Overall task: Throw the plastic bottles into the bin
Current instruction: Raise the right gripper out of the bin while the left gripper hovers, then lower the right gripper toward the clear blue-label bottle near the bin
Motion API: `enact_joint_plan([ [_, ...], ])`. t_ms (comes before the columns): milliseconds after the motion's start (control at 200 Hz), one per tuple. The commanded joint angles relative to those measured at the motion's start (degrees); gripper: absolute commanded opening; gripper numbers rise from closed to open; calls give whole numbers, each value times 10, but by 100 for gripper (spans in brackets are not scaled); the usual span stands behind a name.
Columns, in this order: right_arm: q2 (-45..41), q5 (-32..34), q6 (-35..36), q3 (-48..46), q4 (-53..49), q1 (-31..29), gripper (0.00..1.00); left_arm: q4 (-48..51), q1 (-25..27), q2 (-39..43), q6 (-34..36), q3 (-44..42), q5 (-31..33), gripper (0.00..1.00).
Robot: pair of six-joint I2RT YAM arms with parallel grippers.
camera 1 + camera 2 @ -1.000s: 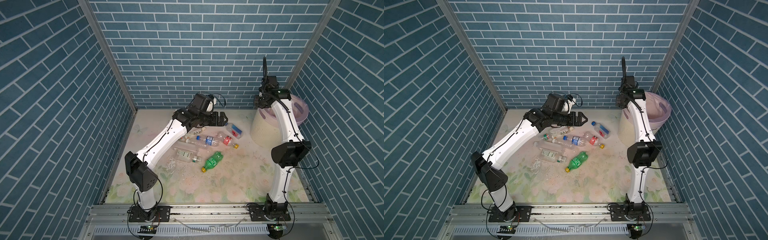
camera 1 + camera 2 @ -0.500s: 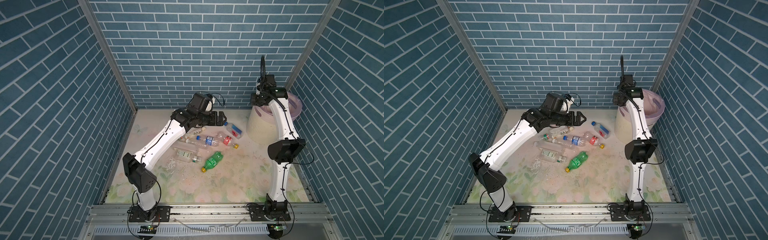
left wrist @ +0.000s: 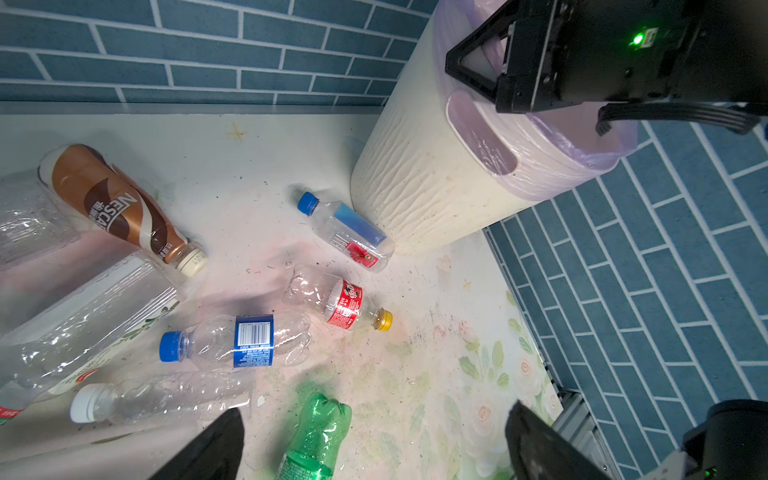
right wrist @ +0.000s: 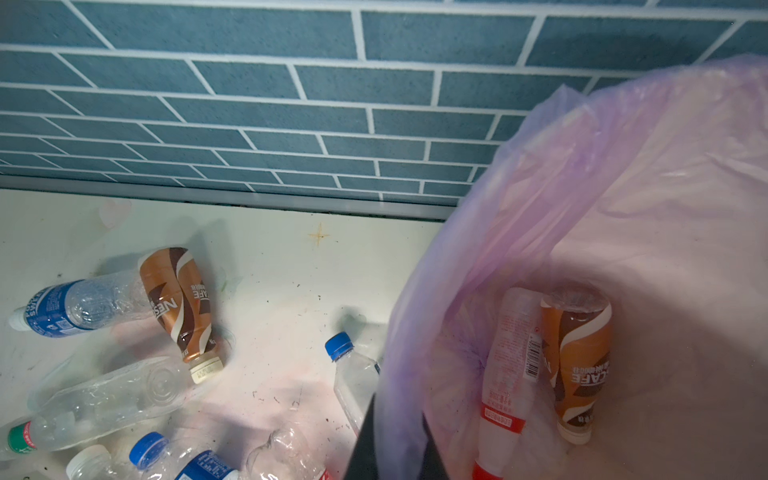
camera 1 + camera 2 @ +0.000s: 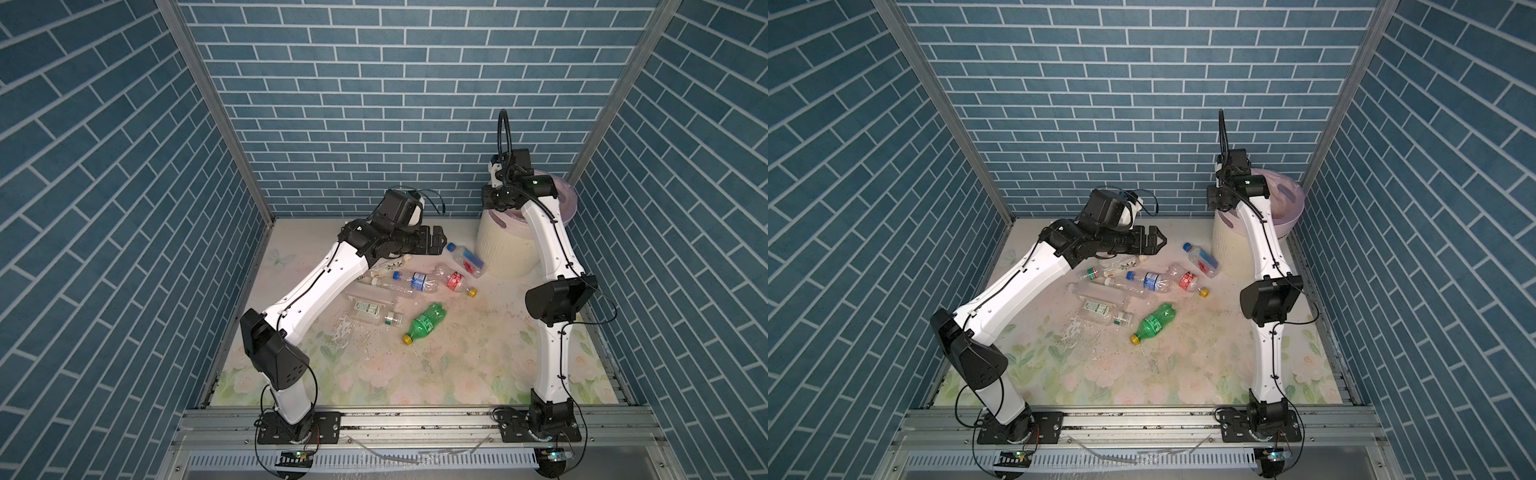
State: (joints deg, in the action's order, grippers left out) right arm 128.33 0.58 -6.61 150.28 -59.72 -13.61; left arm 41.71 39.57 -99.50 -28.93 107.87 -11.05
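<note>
The bin (image 5: 498,253), a cream tub with a wavy ribbed wall, is standing near the far right corner of the worktop (image 5: 457,374), which is showing a pale flower print. A thin lilac plastic liner (image 4: 623,187) is folding over its rim. The right gripper (image 5: 498,205) is clamping tightly on this rim. In the right wrist view, the liner edge is passing between its dark fingers (image 4: 368,449).

Only this view is looking inside the bin. Two bottles are lying at the bottom: a brown Nescafé bottle (image 4: 577,365) and a slim clear bottle (image 4: 507,374) with a red label.

The left gripper (image 5: 1152,240) is hanging wide open and empty above the plastic bottles (image 5: 365,309), which are lying on their sides around the middle of the worktop, toward its far edge.

- A square clear bottle (image 3: 349,232) with a blue cap is lying just beside the foot of the bin.
- A crumpled red-label bottle (image 3: 340,303) with a yellow cap is lying near a crumpled blue-label bottle (image 3: 241,340).
- The dented green bottle (image 5: 426,322) is lying nearest to the front edge.

Both wrist views are showing a second Nescafé bottle (image 3: 120,208) clearly. In both top views the left arm is covering that place.
</note>
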Motion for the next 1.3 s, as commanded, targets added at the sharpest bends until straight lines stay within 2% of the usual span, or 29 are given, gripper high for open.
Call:
enact_joint_plan([
  [0, -1, 5, 1, 21, 12, 0, 33, 5, 2, 13, 11, -9, 24, 99],
  [180, -49, 13, 5, 24, 16, -2, 72, -13, 2, 32, 13, -39, 53, 99],
  [305, -85, 24, 7, 24, 20, -12, 86, -61, 2, 60, 26, -88, 87, 99],
  [405, -117, 28, 9, 13, 21, -30, 92, -112, 2, 90, 41, -139, 121, 99],
  [550, -155, 42, 30, -43, 30, -84, 97, -184, 2, 127, 66, -204, 149, 99],
  [695, -156, 48, 34, -114, 33, -134, 99, -204, -4, 140, 62, -247, 160, 99],
  [825, -137, 54, 27, -180, 43, -164, 99, -229, -33, 156, 20, -299, 90, 99],
  [995, -115, 47, 6, -273, 84, -169, 99, -283, -83, 166, -44, -372, -5, 99],
  [1295, -49, 48, 23, -353, 110, -141, 99, -311, -96, 129, -76, -377, -67, 99],
])
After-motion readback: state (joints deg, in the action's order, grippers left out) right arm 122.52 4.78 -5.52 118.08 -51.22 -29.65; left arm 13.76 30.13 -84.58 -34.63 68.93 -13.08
